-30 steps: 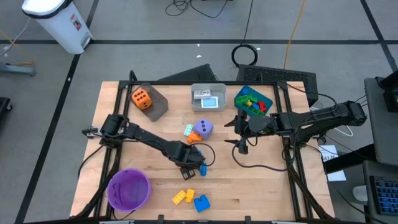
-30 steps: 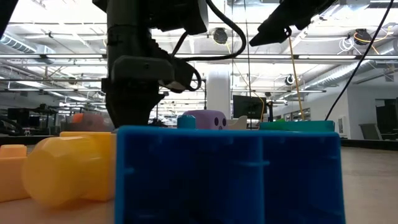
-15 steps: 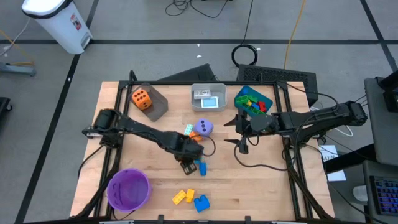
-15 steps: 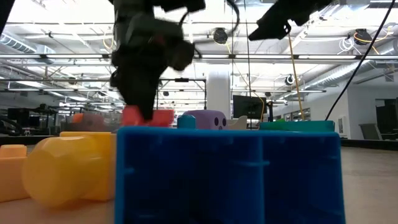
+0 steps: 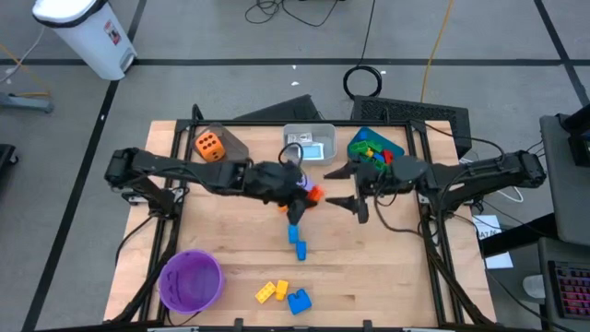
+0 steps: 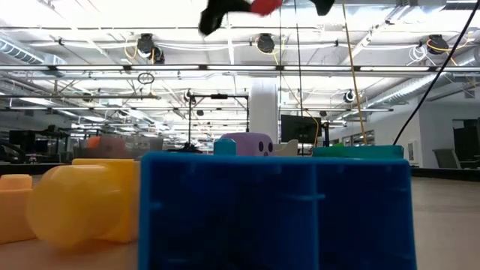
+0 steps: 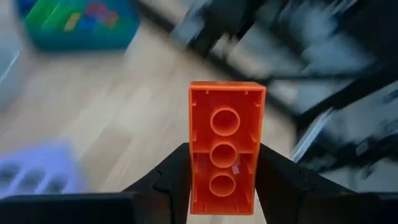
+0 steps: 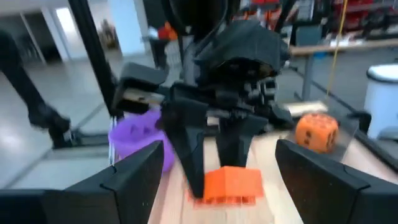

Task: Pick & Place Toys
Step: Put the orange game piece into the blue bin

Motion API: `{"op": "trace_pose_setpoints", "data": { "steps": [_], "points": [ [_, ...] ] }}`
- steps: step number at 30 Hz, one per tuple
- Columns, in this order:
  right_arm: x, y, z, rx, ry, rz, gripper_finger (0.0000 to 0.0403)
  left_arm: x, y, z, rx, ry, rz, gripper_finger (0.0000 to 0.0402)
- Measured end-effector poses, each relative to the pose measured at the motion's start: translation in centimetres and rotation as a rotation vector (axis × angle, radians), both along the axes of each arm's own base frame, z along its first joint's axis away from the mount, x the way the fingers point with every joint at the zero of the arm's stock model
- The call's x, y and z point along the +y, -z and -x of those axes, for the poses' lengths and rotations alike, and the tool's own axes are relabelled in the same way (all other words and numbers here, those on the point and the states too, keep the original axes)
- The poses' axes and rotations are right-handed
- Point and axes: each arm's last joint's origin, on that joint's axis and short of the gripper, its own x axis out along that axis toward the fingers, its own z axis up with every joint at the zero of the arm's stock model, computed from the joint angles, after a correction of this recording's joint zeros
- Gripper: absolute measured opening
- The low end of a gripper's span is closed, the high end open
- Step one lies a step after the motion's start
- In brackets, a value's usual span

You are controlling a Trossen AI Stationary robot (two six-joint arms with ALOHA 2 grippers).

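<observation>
Above table centre, your left gripper (image 5: 312, 194) now pinching small orange plastic brick (image 7: 226, 164), lifted off wood since a second ago; right gripper (image 5: 343, 187) spread, facing it, so handover or teal bin (image 5: 375, 150) drop looks next.

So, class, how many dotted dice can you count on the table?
2: an orange die in the grey bin at the table's far left, a purple die mid-table, largely hidden under the left arm from above.

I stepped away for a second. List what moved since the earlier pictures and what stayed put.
The left gripper closed on an orange brick near the blue brick, lifted it and carried it up-table, towards the right gripper and the teal bin. The right gripper has stayed open, rising and tilting. The purple bowl, orange die, purple die and the bricks at the table's front have not moved.
</observation>
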Motion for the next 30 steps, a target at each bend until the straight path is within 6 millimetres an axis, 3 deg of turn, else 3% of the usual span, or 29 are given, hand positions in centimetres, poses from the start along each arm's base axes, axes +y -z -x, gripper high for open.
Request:
{"op": "trace_pose_setpoints", "data": {
  "steps": [5,15,20,30],
  "points": [
    [-0.7,-0.7,-0.2,-0.075,0.022,-0.07,0.0304,0.4,-1.5,-0.8,-0.182,0.001,-0.018,0.0154],
    [-1.5,-0.7,-0.2,-0.141,-0.03,-0.183,0.0304,0.5,-2.5,-1.2,-0.297,-0.013,-0.109,0.0154],
    [-2.1,0.2,-0.1,-0.169,-0.032,-0.254,0.0302,0.5,-2.8,-1.3,-0.33,-0.007,-0.131,0.0155],
    [-2.2,0.7,0.0,-0.19,-0.077,-0.305,0.0231,0.5,-3.0,-1.3,-0.343,-0.009,-0.143,0.0156]
  ]
}}
